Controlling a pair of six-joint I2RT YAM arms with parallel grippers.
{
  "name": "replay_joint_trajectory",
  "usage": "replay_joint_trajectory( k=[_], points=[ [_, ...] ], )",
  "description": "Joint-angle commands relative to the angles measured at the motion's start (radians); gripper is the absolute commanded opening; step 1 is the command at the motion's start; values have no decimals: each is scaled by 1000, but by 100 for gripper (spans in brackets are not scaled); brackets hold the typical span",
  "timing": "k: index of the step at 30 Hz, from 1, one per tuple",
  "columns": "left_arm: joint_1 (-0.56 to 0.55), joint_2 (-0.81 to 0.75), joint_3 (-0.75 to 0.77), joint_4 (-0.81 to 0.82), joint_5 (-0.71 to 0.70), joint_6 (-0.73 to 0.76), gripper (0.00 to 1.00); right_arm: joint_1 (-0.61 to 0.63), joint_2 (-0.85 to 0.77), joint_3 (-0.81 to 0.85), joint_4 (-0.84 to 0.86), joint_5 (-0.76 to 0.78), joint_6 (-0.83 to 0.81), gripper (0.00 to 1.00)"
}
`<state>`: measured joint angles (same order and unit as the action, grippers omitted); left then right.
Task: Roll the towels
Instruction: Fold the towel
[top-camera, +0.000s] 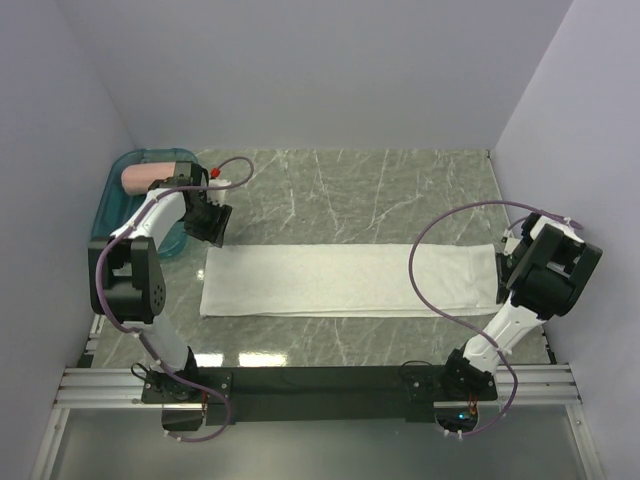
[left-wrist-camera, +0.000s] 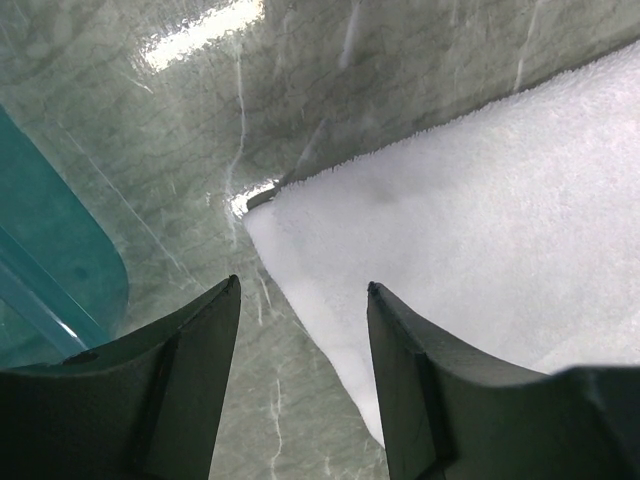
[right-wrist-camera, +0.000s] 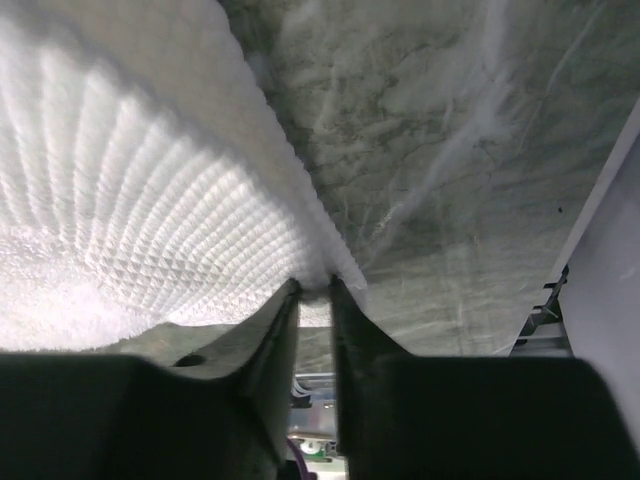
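The white towel (top-camera: 340, 280) lies folded in a long flat strip across the middle of the table. My right gripper (top-camera: 505, 262) is shut on the towel's right end; in the right wrist view (right-wrist-camera: 315, 285) the fingers pinch the lifted corner of the white towel (right-wrist-camera: 140, 190). My left gripper (top-camera: 213, 225) is open just above the towel's far left corner; in the left wrist view (left-wrist-camera: 303, 290) that corner of the white towel (left-wrist-camera: 470, 210) lies between and ahead of the fingers. The salmon-pink towel (top-camera: 143, 175) sits rolled in the teal tray (top-camera: 125, 210).
The teal tray stands at the far left against the wall and shows in the left wrist view (left-wrist-camera: 50, 260). The table is grey-green marble (top-camera: 350, 190). Walls close in on the left, back and right. The arm bases and a black rail (top-camera: 320, 380) line the near edge.
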<state>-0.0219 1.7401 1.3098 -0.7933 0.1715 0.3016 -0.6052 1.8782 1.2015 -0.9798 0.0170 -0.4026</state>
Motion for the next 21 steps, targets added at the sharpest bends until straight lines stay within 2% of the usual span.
replay_joint_trajectory(
  k=[1, 3, 5, 6, 14, 21],
  points=[
    [2, -51, -7, 6, 16, 13, 59, -10, -4, -6, 13, 6, -2, 21],
    [2, -51, -9, 8, 14, 10, 59, -11, -8, -3, 3, 3, -8, 14],
    [2, -48, -9, 8, 14, 11, 59, -14, -19, 3, -16, -2, -12, 2],
    [2, -48, -9, 8, 14, 10, 59, -16, -25, 15, -23, -8, -15, 0],
    [2, -56, -14, 12, 11, 14, 59, -42, -120, 102, -132, -35, -56, 0],
    [2, -57, -18, 16, 16, 13, 59, -54, -160, 79, -152, 1, -88, 0]
  ],
)
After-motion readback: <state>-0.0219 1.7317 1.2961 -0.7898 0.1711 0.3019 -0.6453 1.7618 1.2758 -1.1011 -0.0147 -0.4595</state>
